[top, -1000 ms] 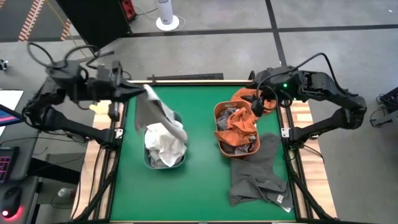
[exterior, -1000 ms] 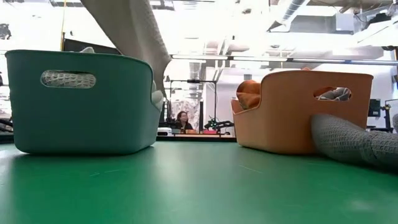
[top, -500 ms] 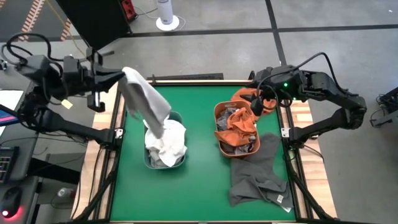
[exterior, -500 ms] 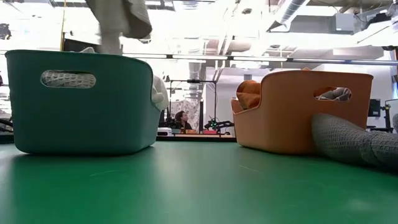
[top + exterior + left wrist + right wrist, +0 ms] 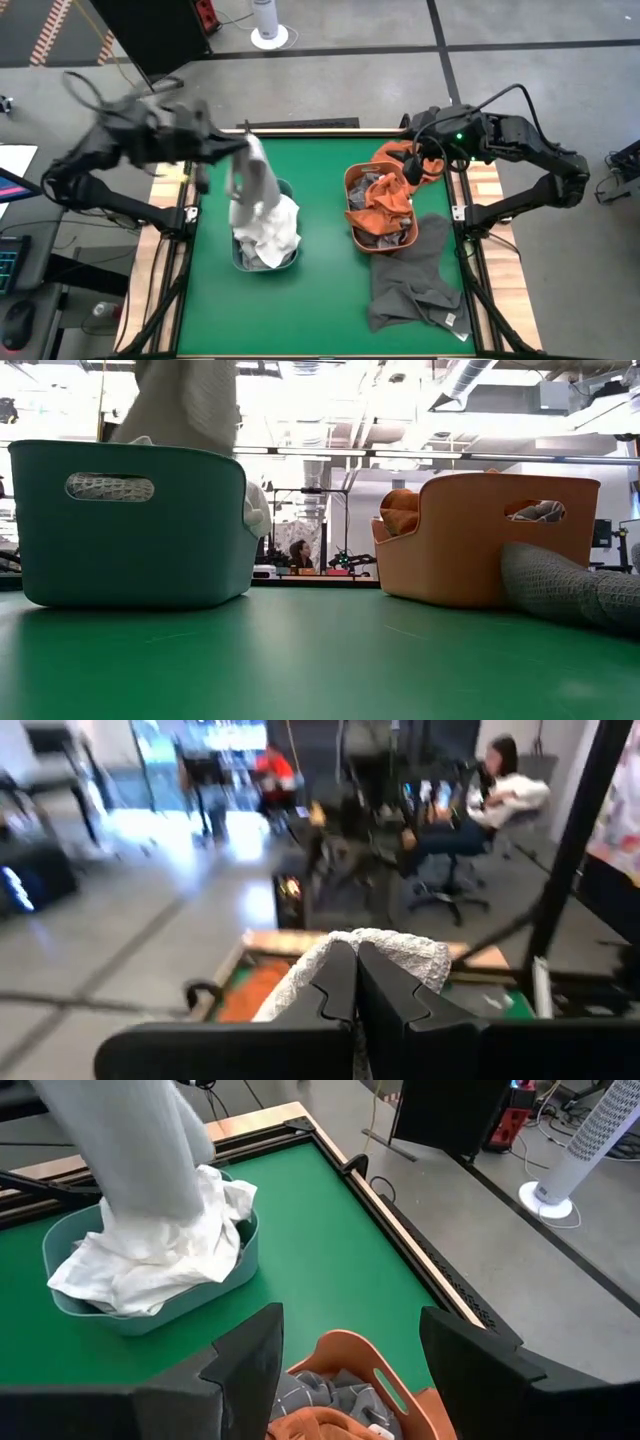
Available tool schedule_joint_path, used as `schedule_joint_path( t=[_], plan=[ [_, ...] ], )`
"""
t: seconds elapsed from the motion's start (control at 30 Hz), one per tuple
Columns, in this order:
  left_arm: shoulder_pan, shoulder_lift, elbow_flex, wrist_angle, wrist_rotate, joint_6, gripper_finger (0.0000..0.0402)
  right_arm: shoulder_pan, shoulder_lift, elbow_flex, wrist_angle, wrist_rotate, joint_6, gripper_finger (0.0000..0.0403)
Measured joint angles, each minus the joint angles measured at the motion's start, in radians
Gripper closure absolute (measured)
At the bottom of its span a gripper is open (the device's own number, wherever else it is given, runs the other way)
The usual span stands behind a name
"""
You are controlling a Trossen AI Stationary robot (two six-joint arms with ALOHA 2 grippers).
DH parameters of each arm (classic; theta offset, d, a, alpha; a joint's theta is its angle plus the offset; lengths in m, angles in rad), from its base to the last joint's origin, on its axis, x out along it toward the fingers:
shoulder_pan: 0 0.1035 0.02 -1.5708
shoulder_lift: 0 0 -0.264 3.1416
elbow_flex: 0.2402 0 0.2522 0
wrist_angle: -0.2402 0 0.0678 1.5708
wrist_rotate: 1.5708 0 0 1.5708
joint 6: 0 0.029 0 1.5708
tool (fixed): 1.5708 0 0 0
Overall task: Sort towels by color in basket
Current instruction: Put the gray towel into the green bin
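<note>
Overhead, left tool (image 5: pixel 238 152) clamped on a light grey towel (image 5: pixel 255 180), held above the teal basket (image 5: pixel 130 525) near the worktop's (image 5: pixel 320 260) left rear edge; cloth hanging down onto white towels (image 5: pixel 268 228) heaped inside. Right tool (image 5: pixel 418 165) parked with fingers apart over the far rim of the orange basket (image 5: pixel 352 205), close to the right rear corner. Inside that basket, rust-orange towels (image 5: pixel 385 200) and grey patterned ones. On the table against its near right side, a dark grey towel (image 5: pixel 415 280), reaching toward the right front edge. Open green between the baskets and across the front left.
</note>
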Motion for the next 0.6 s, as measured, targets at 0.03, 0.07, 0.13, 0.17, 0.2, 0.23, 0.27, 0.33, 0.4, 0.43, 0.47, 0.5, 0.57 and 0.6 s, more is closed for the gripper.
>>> schedule_joint_path(
  t=[0.03, 0.07, 0.13, 0.17, 0.2, 0.23, 0.27, 0.33, 0.4, 0.43, 0.47, 0.5, 0.57, 0.6],
  plan=[
    [0.0, 0.008, -0.029, 0.015, 0.016, -0.027, 0.0401, 0.0, 0.0, 0.0, 0.0, 0.0, 0.0, 0.0138],
    [0.0, 0.012, -0.059, 0.026, 0.035, -0.052, 0.0401, 0.0, 0.0, 0.0, 0.0, 0.0, -0.001, 0.0138],
    [0.0, 0.014, -0.128, 0.079, 0.062, -0.095, 0.0401, 0.0, 0.0, 0.0, 0.0, 0.0, 0.0, 0.0138],
    [0.0, 0.006, -0.166, 0.112, 0.067, -0.117, 0.0401, 0.0, 0.0, 0.0, 0.0, 0.0, 0.0, 0.0138],
    [0.0, -0.006, -0.206, 0.14, 0.07, -0.139, 0.0401, 0.0, 0.0, 0.0, 0.0, 0.0, 0.0, 0.0138],
    [0.0, -0.023, -0.247, 0.17, 0.074, -0.161, 0.0401, 0.0, 0.0, 0.0, 0.0, 0.0, 0.0, 0.0138],
    [0.0, -0.044, -0.289, 0.203, 0.076, -0.184, 0.0401, 0.0, 0.0, 0.0, 0.0, 0.0, 0.0, 0.0138],
    [0.0, -0.091, -0.375, 0.258, 0.075, -0.225, 0.0401, 0.002, 0.0, 0.0, -0.001, 0.0, 0.0, 0.0138],
    [0.0, -0.142, -0.455, 0.296, 0.058, -0.269, 0.0401, 0.002, 0.0, 0.0, -0.001, 0.0, 0.0, 0.0138],
    [0.0, -0.169, -0.489, 0.307, 0.047, -0.292, 0.0401, 0.002, 0.0, 0.0, -0.001, 0.0, 0.001, 0.0138],
    [0.0, -0.199, -0.521, 0.313, 0.033, -0.315, 0.0401, 0.002, 0.0, 0.0, -0.001, 0.0, 0.002, 0.0138],
    [0.0, -0.226, -0.549, 0.326, 0.022, -0.339, 0.0401, 0.002, 0.0, 0.0, -0.001, 0.0, 0.004, 0.0138],
    [-0.003, -0.282, -0.595, 0.373, 0.009, -0.383, 0.0401, 0.002, 0.0, 0.0, -0.001, 0.0, 0.003, 0.0138],
    [-0.008, -0.309, -0.617, 0.413, 0.01, -0.402, 0.0401, 0.002, 0.0, 0.0, -0.001, 0.0, 0.003, 0.0138]
  ],
)
